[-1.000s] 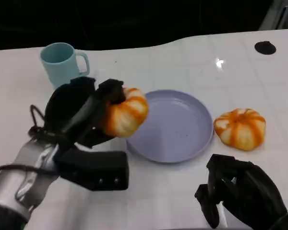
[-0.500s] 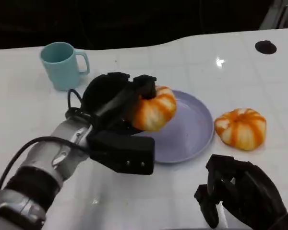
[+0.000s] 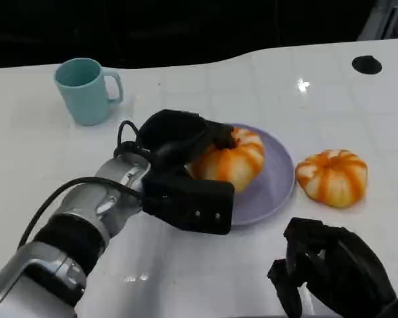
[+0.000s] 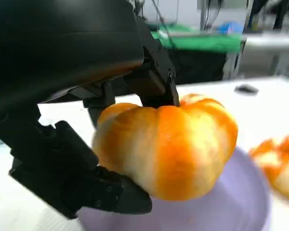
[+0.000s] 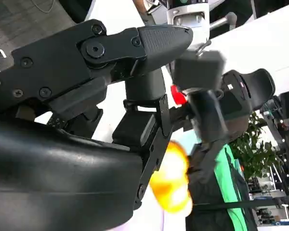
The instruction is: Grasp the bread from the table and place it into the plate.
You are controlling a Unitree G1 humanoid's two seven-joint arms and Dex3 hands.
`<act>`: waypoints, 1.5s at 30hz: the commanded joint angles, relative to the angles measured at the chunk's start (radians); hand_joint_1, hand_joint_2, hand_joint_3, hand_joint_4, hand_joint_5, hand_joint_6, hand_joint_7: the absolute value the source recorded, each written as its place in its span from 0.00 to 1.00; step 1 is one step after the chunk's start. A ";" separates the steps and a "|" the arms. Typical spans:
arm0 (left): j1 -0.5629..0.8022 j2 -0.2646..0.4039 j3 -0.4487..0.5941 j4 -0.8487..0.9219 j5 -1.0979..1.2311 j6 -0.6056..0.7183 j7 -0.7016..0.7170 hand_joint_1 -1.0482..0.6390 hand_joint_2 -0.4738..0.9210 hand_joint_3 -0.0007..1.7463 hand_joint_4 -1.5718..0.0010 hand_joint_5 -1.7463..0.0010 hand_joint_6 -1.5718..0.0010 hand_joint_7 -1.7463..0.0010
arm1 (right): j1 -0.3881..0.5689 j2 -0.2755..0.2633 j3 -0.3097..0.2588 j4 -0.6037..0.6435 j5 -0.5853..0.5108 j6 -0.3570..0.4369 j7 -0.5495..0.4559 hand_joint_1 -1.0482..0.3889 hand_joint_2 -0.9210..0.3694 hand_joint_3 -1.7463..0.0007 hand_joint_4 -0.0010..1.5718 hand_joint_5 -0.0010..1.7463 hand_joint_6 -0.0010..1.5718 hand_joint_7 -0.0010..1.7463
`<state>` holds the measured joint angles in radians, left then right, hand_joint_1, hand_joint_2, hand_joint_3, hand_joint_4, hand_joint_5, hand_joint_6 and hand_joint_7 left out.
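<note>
Two orange-striped breads are on show, and one of them is in the left hand [image 3: 186, 142]. That hand grips the held bread [image 3: 229, 159] near the middle of the head view, with black fingers wrapped over its top and under its side. The bread sits right above the purple plate [image 3: 278, 179], over the plate's left half. In the left wrist view the bread [image 4: 166, 144] looks just above the plate's floor [image 4: 241, 207], but I cannot tell if it is touching yet.

So the plate is straight under the bread, not off to one side. I think the next move is only a small lowering and then letting go. The bread is round, with no long side, so turning it should not matter.

The other bread [image 3: 331, 177] lies on the white table [image 3: 40, 165] at the right of the frame, just beside the plate's rim. The right hand [image 3: 328, 275] waits at the lower right with its fingers curled in and nothing in them. It is nearer to that second bread. A blue mug [image 3: 86, 89] stands at the upper left, well apart.
</note>
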<state>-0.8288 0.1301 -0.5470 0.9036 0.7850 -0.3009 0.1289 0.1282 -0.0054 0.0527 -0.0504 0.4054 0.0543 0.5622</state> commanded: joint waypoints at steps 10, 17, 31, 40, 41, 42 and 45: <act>-0.006 0.046 -0.084 -0.112 0.078 0.183 -0.141 0.11 1.00 0.30 0.95 0.89 0.88 1.00 | 0.006 -0.010 -0.008 -0.014 0.010 -0.006 -0.002 0.06 0.00 0.81 0.77 0.93 0.66 0.85; 0.056 0.099 -0.031 -0.219 -0.015 0.126 -0.179 0.14 1.00 0.29 0.85 0.84 0.78 0.96 | 0.005 -0.009 -0.010 -0.015 0.014 -0.003 -0.001 0.06 0.00 0.81 0.77 0.93 0.66 0.85; 0.336 0.078 0.256 -0.406 -0.521 -0.122 -0.251 0.28 1.00 0.13 0.69 0.10 0.66 0.37 | 0.020 -0.013 -0.007 -0.036 0.012 0.004 -0.007 0.06 0.00 0.81 0.76 0.94 0.66 0.86; 0.560 0.040 0.375 -0.690 -0.895 -0.003 -0.474 0.26 1.00 0.17 0.54 0.00 0.67 0.00 | 0.016 -0.011 -0.008 -0.036 0.015 0.011 -0.009 0.06 0.00 0.81 0.76 0.94 0.65 0.85; 0.596 0.041 0.384 -0.735 -0.939 0.031 -0.500 0.26 1.00 0.17 0.53 0.00 0.66 0.00 | 0.016 -0.010 -0.008 -0.034 0.012 0.005 -0.007 0.06 0.00 0.81 0.76 0.94 0.65 0.85; 0.631 0.044 0.391 -0.781 -0.976 0.071 -0.518 0.27 1.00 0.16 0.52 0.00 0.65 0.00 | 0.016 -0.010 -0.007 -0.035 0.010 0.005 -0.009 0.06 0.00 0.81 0.76 0.94 0.66 0.85; 0.717 0.041 0.407 -0.874 -1.049 0.142 -0.550 0.27 1.00 0.16 0.48 0.00 0.61 0.00 | 0.017 -0.009 -0.006 -0.037 0.010 0.007 -0.010 0.06 0.00 0.81 0.76 0.94 0.66 0.85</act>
<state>-0.1770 0.1648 -0.1611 0.0972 -0.2075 -0.2119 -0.3922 0.1416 -0.0051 0.0506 -0.0766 0.4083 0.0648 0.5549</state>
